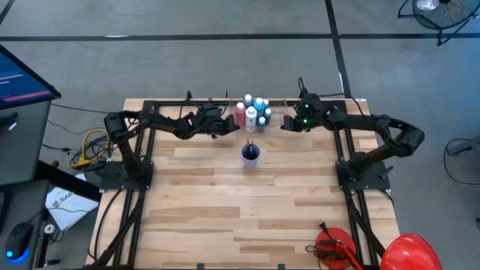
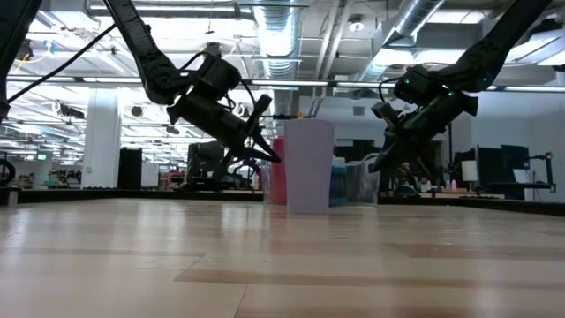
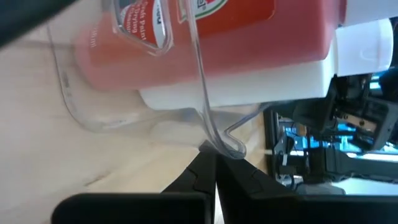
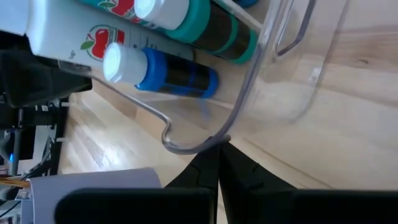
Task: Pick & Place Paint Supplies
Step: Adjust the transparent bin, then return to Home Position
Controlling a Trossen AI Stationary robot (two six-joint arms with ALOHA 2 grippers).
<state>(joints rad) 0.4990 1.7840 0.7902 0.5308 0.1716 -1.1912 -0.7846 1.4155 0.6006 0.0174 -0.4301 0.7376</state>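
Paint bottles [image 1: 255, 111], smooth with white caps, fill a clear plastic tub [image 4: 292, 74]; left gripper [image 3: 214, 163] and right gripper [image 4: 219, 155] clenched.

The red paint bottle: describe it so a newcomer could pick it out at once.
Start at the clear plastic tub at the far edge of the wooden table, between the two arms. The red paint bottle stands at the tub's left end, nearest the left claw. It alone is red with a white cap; its neighbours are teal, blue or white.

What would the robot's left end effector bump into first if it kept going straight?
Probably the clear plastic tub: the left end effector, shut, points at its rim, with the red paint bottle just behind.
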